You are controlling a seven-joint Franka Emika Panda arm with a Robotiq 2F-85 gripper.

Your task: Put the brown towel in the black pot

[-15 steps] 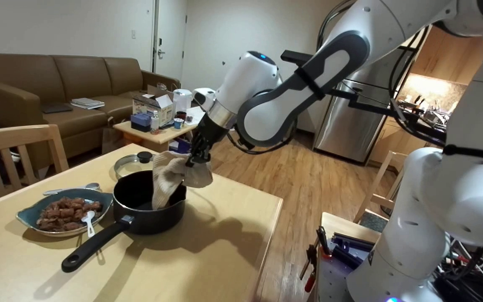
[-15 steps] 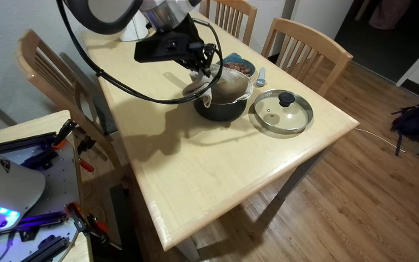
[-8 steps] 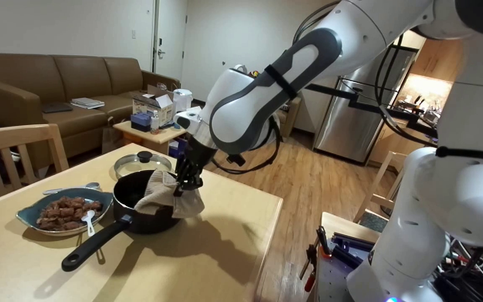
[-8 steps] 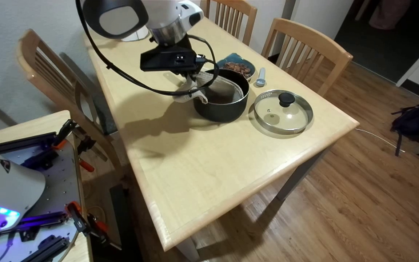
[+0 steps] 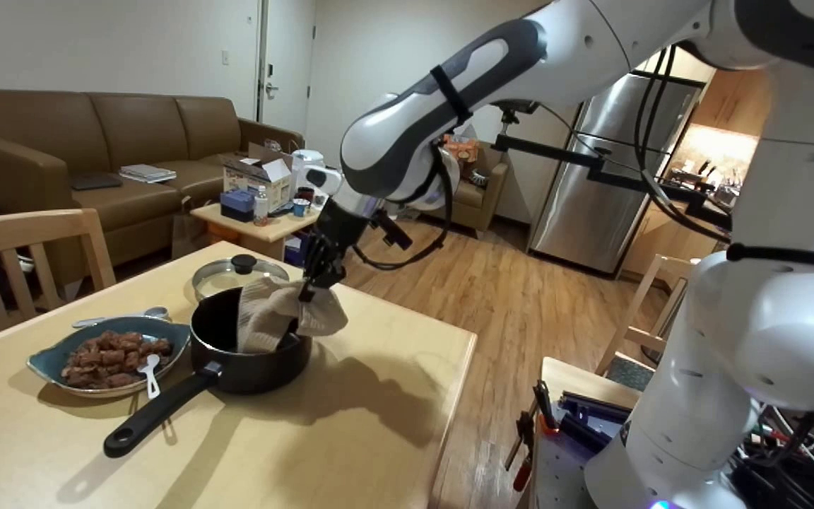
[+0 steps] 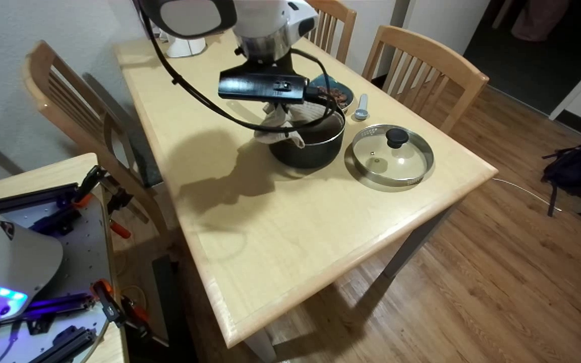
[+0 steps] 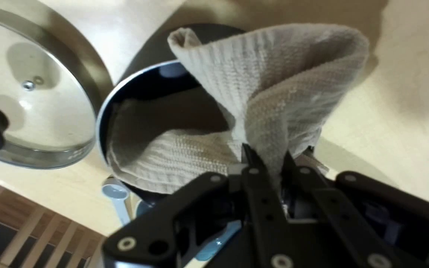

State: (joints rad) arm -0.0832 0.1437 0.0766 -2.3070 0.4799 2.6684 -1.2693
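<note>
The black pot [image 5: 251,371] stood upright on the pale worktop [image 6: 295,242], its handle [image 5: 160,413] jutting out over the surface. The brown towel [image 7: 251,96] was only partly in the pot: one portion hung down inside it, while the rest bunched up above the rim and flared out past it. Whether the cloth touched the pot's floor could not be told. The pincer [image 7: 268,160], above the pot's rim, was clenched on a gathered fold of the towel.

Just beside the pot sat a blue dish [image 5: 46,364] holding brown chunks of food [image 5: 114,357], and a white spoon [image 5: 150,375] rested in it on the side nearest the pot, its stem over the edge. Near the pot, on another side, a glass lid [image 6: 394,164] lay flat with its black knob [image 6: 397,137] uppermost. A pale scoop [image 6: 362,107] lay near the pot too, between the dish and the lid. The robot arm [image 5: 379,148] reached to the pot from the side away from the dish. In an exterior view, a brown sofa [image 5: 138,155] stood well beyond the pot.
</note>
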